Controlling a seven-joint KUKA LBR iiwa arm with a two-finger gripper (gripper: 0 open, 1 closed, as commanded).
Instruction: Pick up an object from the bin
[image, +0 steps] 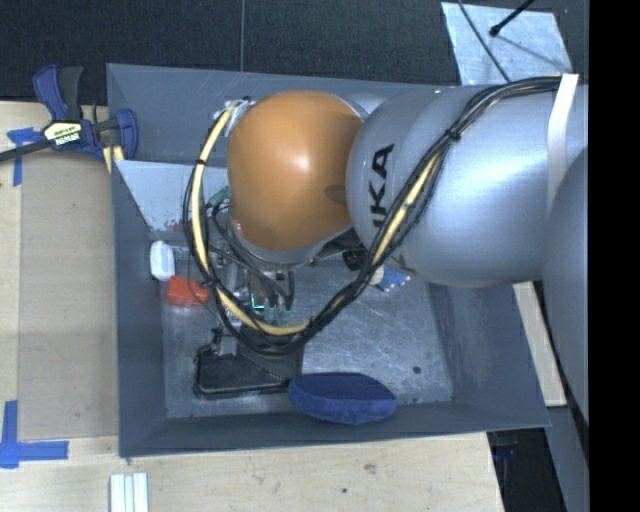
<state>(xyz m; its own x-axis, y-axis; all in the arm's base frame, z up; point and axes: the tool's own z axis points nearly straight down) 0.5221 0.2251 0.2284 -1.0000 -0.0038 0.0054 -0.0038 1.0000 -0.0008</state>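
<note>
Your grey metal bin (425, 345), scuffed floor, holds:
- one dark blue oval pad (342, 397), at the near wall
- one flat black piece (232, 376), just beside the pad
- one small orange item (183, 292) and one white item (162, 261), near the view's left wall
- one small blue-and-white item (394, 282), partly hidden

My wrist cover (290, 170) glows orange, my arm (470, 190) is silver-grey with black lettering, and yellow and black cables (197, 200) loop round it. Below, the bin (400, 340) is scuffed grey, and in it there's a white piece (161, 262), an orange-red bit (185, 292), a black flat thing (235, 375) and a dark blue oval (342, 397).
</note>
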